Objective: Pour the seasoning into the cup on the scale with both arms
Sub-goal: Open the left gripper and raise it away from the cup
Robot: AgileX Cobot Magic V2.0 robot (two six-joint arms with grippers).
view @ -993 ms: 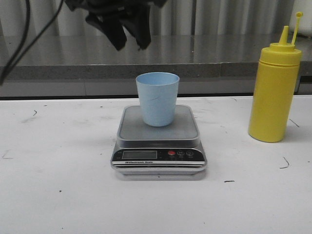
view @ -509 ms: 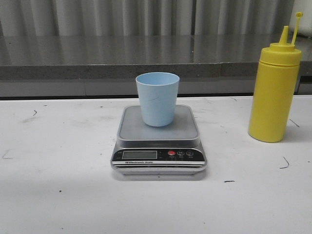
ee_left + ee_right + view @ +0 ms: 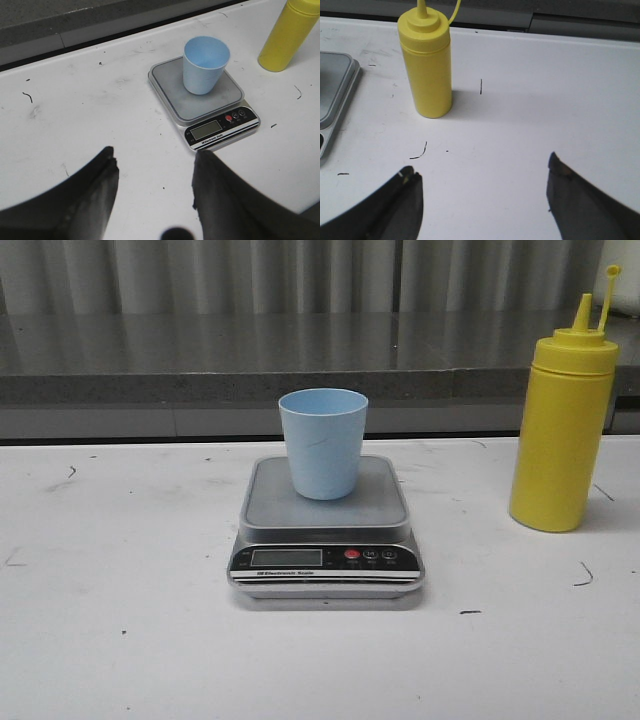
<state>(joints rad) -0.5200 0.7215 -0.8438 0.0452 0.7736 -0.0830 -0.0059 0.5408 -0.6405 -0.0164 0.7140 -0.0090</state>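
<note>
Seasoning bottle stands upright far right on tabletop, well apart from cup on scale. Left pincer part open, right pincer wide open, both empty. Bottle likely soft, squeezable, smooth; grip mid-body.

A white table fills the lower part of the front view, its surface flecked with small dark scuffs and short black marks, among them a curved stroke near the right edge and a tiny dash toward the front. Behind the table runs a grey speckled ledge with a darker front edge. Above the ledge hangs a pale, vertically ribbed backdrop, like a curtain or corrugated panel.
</note>
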